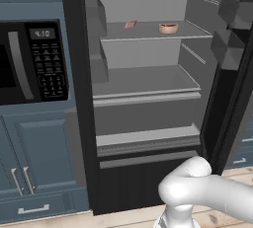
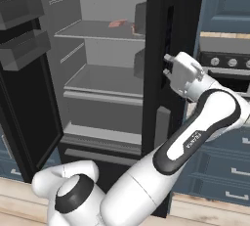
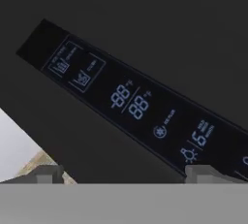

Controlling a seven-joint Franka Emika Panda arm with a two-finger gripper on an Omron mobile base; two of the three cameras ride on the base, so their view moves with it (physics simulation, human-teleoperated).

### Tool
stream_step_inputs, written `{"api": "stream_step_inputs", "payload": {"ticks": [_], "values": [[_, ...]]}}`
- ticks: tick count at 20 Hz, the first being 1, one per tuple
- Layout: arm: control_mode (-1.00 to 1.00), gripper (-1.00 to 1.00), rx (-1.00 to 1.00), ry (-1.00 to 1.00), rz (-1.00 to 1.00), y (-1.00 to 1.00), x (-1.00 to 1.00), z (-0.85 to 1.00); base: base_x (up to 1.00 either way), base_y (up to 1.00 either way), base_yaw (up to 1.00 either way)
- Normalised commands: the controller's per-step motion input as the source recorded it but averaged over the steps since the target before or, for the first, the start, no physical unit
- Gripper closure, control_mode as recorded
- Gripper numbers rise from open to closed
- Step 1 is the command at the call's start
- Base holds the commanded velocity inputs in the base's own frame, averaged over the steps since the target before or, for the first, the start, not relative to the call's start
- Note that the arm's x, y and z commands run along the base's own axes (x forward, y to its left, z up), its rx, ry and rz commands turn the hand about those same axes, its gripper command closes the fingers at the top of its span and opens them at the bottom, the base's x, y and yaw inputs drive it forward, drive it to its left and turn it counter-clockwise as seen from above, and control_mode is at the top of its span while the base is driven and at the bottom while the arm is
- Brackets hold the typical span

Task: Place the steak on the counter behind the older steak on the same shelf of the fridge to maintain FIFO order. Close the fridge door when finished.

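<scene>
Jaws wide open, empty; my gripper (image 3: pixel 123 172) faces the glossy black fridge door (image 3: pixel 145 34), close to its lit control panel (image 3: pixel 140 104). Past that, fridge (image 1: pixel 148 123) open. On the top shelf (image 1: pixel 148 33): steak (image 1: pixel 130 23) at back left, older steak (image 1: pixel 168 28) in its tan dish nearer the front edge, apart. Microwave (image 1: pixel 29 61) left of fridge.

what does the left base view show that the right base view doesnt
Left base view: the microwave with its keypad, and the older steak in its tan dish on the top shelf. Right base view: the gripper near the fridge door, and a stove. Both: the open fridge and the pink steak on that shelf.
</scene>
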Motion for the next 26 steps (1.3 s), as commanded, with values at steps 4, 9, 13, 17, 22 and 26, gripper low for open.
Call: {"api": "stream_step_inputs", "payload": {"ticks": [4,9,13,17,22,26], "values": [[-1.0,-1.0,-0.21,-0.01,0.03,1.0,0.0,0.05,0.0,0.0,0.0],[-1.0,-1.0,-0.13,0.0,-0.22,0.99,0.08,0.02,0.0,0.0,0.0],[-1.0,-1.0,-0.09,0.0,-0.36,0.9,0.42,0.0,0.0,0.0,0.0],[-1.0,-1.0,-0.06,0.0,-0.37,0.69,0.52,0.0,0.0,0.0,0.0],[-1.0,-1.0,-0.05,0.0,-0.33,0.36,0.8,0.0,0.0,0.0,0.0],[-1.0,-1.0,0.0,0.04,-0.15,-0.08,1.0,0.04,0.0,0.0,0.0]]}}
